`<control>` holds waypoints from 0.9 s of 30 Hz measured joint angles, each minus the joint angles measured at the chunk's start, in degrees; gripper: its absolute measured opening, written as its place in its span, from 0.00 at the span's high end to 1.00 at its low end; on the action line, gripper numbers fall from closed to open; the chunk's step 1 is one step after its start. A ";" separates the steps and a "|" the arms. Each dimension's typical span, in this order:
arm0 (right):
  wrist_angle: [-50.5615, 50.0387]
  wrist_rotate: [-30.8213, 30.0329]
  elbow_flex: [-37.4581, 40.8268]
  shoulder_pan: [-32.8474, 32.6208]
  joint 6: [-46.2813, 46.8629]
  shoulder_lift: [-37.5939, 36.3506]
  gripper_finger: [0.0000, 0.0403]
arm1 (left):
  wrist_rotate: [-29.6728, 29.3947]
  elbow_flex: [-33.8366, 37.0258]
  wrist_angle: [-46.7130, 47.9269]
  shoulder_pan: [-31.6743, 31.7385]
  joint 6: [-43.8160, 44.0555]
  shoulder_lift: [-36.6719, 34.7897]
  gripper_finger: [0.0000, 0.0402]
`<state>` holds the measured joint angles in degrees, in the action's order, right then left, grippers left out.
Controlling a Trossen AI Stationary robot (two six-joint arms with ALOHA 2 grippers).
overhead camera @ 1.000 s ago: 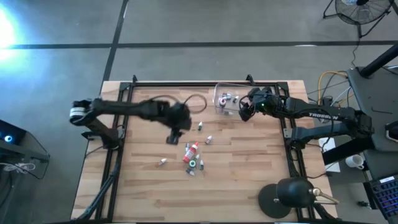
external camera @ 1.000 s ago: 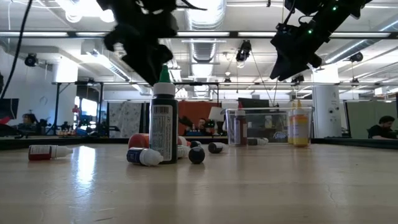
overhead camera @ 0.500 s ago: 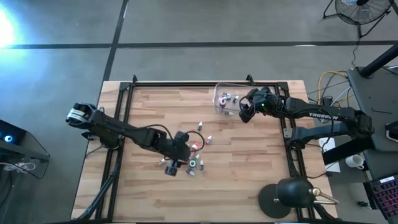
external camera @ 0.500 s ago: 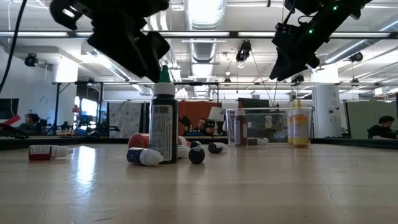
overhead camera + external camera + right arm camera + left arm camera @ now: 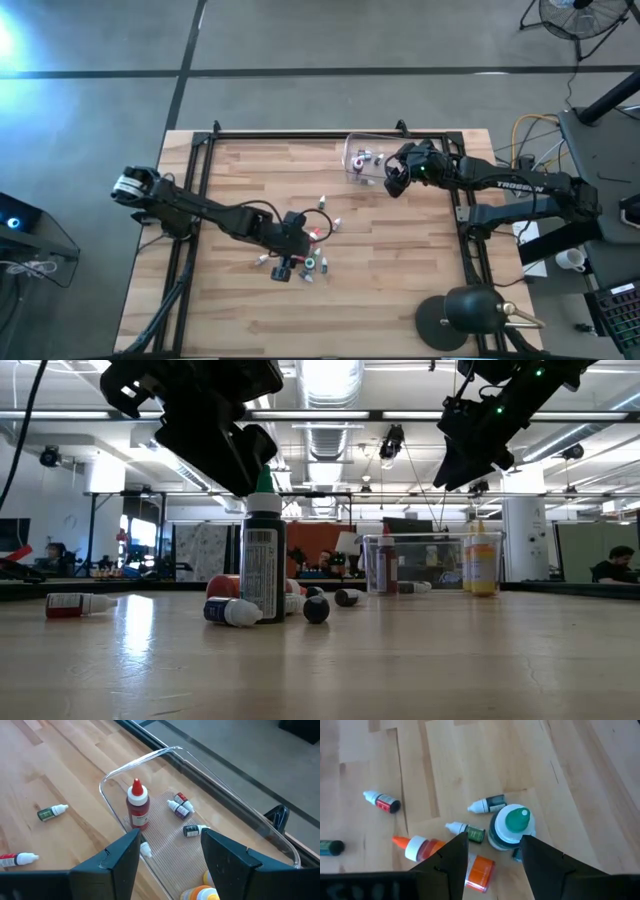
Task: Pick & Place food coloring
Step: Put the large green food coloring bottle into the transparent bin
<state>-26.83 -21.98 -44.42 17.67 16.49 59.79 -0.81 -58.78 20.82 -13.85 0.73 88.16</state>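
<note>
Several food coloring bottles lie in a cluster on the wooden table. Among them stands an upright bottle with a green cap. An orange bottle and small green ones lie on their sides beside it. My left gripper hangs open just above this cluster, its fingers short of the green-capped bottle and touching nothing. My right gripper stands open above the clear box at the far right. The box holds an upright red bottle and some small ones.
A small red bottle lies apart toward the table's left. Two more small bottles lie on the wood between the box and the cluster. A black lamp base stands at the near right corner. Black frame rails run along the table's sides.
My left gripper has swung from the table's middle toward the near edge and sunk a little, turning as it went, and now hangs over the bottle cluster. Its fingers stay open. The bottles have not moved.
</note>
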 joint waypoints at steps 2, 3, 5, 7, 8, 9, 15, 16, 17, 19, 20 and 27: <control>0.00 0.00 0.00 0.00 0.00 0.00 0.50 | 0.75 0.00 -0.03 -0.02 0.00 0.11 0.62; 0.00 0.00 0.00 0.00 0.00 0.00 0.50 | 1.31 0.00 -0.23 -0.02 0.00 0.11 0.62; -0.03 0.01 0.00 0.00 0.00 0.00 0.50 | 1.43 0.00 -0.40 -0.02 -0.02 0.09 0.62; -0.07 0.00 0.00 0.00 0.00 0.00 0.50 | 1.52 0.00 -0.36 -0.02 -0.31 0.09 0.62; -0.09 0.00 0.00 0.00 0.00 0.00 0.50 | 1.52 0.00 -0.48 -0.02 -0.59 0.09 0.62; -0.11 0.00 0.00 0.00 0.00 0.00 0.50 | 1.52 0.00 -0.75 -0.02 -0.64 0.09 0.62; -0.20 0.00 0.00 -0.02 -0.16 0.00 0.50 | 3.79 0.00 -2.04 -0.24 -0.80 0.09 0.62; -0.20 0.00 0.00 -0.02 -0.09 0.00 0.50 | 4.26 0.00 -2.00 -0.26 -0.87 0.09 0.62; -0.18 0.00 0.00 -0.02 -0.07 0.00 0.50 | 4.61 0.00 -2.00 -0.29 -0.89 0.12 0.62; -0.18 0.00 0.00 -0.02 -0.02 0.00 0.50 | 4.80 0.00 -2.80 -0.31 -0.91 0.84 0.62; -0.17 -0.01 0.00 -0.02 -0.02 0.00 0.50 | 4.83 0.00 -3.06 -0.36 -1.07 1.15 0.62; -0.22 -0.01 0.00 -0.02 0.61 0.00 0.50 | 5.49 0.04 -4.94 -0.50 -2.37 2.47 0.62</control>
<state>-27.04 -21.98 -44.42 17.65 17.10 59.79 4.68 -58.74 15.88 -14.35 -1.64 90.63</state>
